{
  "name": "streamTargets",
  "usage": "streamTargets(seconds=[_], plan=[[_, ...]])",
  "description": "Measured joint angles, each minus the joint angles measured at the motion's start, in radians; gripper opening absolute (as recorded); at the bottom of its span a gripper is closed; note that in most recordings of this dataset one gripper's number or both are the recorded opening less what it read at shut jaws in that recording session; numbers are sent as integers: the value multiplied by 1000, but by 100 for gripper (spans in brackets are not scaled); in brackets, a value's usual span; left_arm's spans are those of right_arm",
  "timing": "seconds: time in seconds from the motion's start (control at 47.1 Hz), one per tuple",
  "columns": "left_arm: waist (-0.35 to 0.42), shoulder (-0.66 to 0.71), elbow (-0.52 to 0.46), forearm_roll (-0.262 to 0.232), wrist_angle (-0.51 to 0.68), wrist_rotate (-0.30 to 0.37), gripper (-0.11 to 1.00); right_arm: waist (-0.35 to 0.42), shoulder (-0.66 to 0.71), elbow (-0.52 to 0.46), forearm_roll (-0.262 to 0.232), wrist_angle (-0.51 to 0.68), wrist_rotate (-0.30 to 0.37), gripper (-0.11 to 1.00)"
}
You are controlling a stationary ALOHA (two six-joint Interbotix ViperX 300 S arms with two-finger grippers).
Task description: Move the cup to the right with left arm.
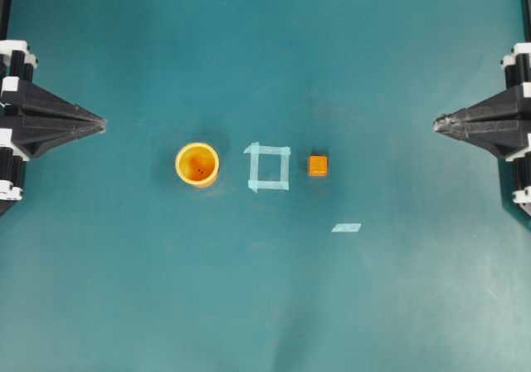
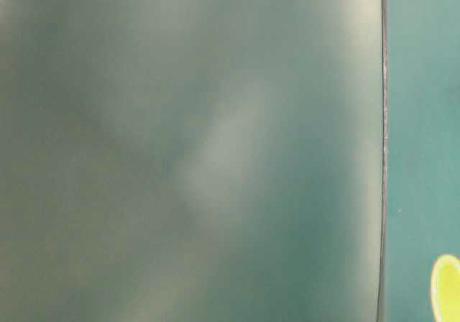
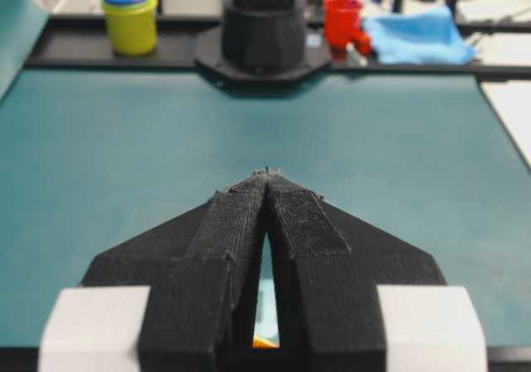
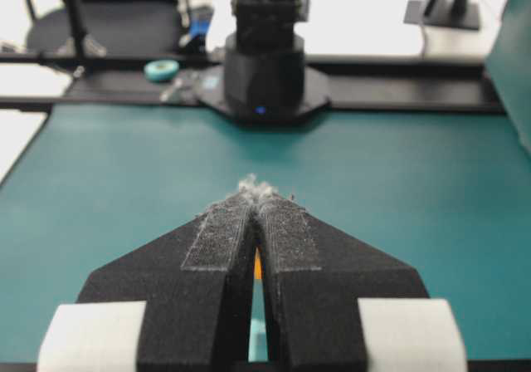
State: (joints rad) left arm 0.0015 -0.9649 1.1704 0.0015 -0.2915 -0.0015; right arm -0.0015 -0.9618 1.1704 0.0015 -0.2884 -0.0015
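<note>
The yellow-orange cup (image 1: 197, 163) stands upright on the teal table, left of a square of light tape (image 1: 269, 167). A sliver of the cup (image 2: 447, 287) also shows in the table-level view. My left gripper (image 1: 103, 124) rests at the table's left edge, well apart from the cup, its pointed jaws shut with nothing between them (image 3: 267, 173). A speck of orange shows through the slit behind its tips. My right gripper (image 1: 436, 123) sits at the right edge, also shut and holding nothing (image 4: 254, 191).
A small orange cube (image 1: 318, 165) lies just right of the tape square. A loose strip of tape (image 1: 346, 227) lies further right and nearer. Beyond the table's right end stand a yellow pot (image 3: 130, 18), a red cup (image 3: 343, 22) and a blue cloth (image 3: 419, 36).
</note>
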Motion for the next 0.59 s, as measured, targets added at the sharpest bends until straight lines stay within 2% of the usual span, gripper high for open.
streamTargets(seconds=[0.191,0.594], plan=[[-2,2,-6,9,55,14,0,5,0,-2,0,9,5,0],[-2,2,-14,9,63,0,0,5,0,-3,0,14,5,0]])
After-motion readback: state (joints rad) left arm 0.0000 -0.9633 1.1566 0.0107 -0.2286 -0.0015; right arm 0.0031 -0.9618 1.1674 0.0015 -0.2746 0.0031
